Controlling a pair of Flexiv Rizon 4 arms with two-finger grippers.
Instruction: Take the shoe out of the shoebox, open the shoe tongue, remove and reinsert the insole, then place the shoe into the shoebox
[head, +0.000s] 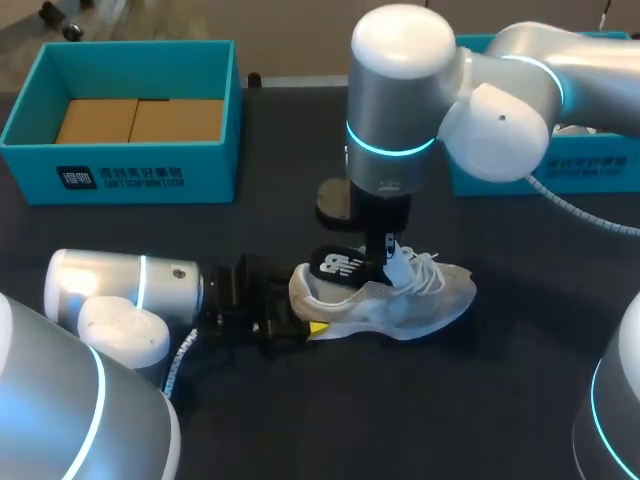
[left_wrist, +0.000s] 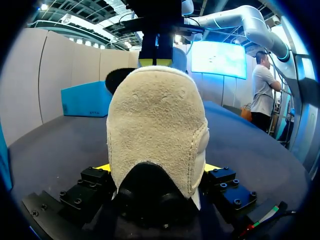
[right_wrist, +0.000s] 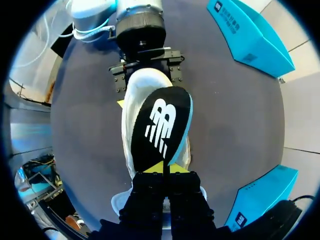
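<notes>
Both grippers are working one shoe (head: 410, 300), which is lying on the table (head: 520, 400) outside the shoebox (head: 130, 180), heel toward my left arm. Left gripper (head: 305, 315) is clamping the heel from both sides. Right gripper (right_wrist: 163, 169) is pinching the black insole (right_wrist: 162, 125) near its middle, its front part already inside the opening and lined up along the shoe.

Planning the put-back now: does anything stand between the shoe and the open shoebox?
Nothing visible on the table lies between the shoe and the shoebox. The right claw, shut on the insole, hangs directly over the shoe, and the left claw grips its heel.
</notes>
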